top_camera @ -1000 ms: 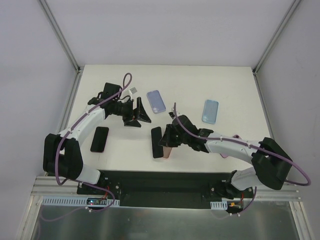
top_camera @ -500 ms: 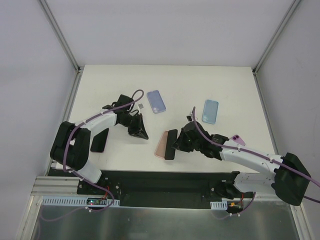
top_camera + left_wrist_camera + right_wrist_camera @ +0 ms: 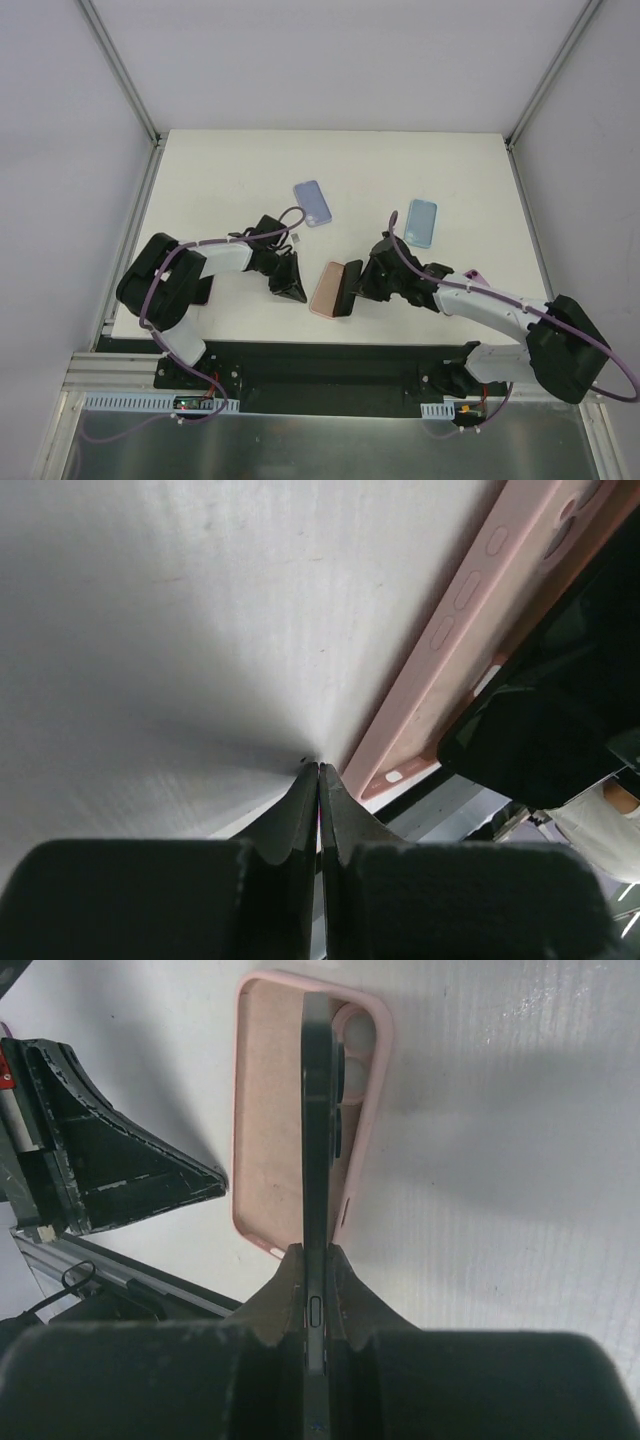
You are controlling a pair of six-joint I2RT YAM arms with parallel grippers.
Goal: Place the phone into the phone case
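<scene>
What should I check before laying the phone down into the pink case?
1. Grip: right hand shut on phone, ok.
2. Opening: pink case lies open side up, ok.
3. Alignment: phone runs lengthwise over the pink case, ok.
4. Flatness: phone stands on edge rather than flat to the pink case, not ok.
5. Brace: left hand shut and empty, tips beside the pink case's edge; whether it touches, cannot tell.
</scene>
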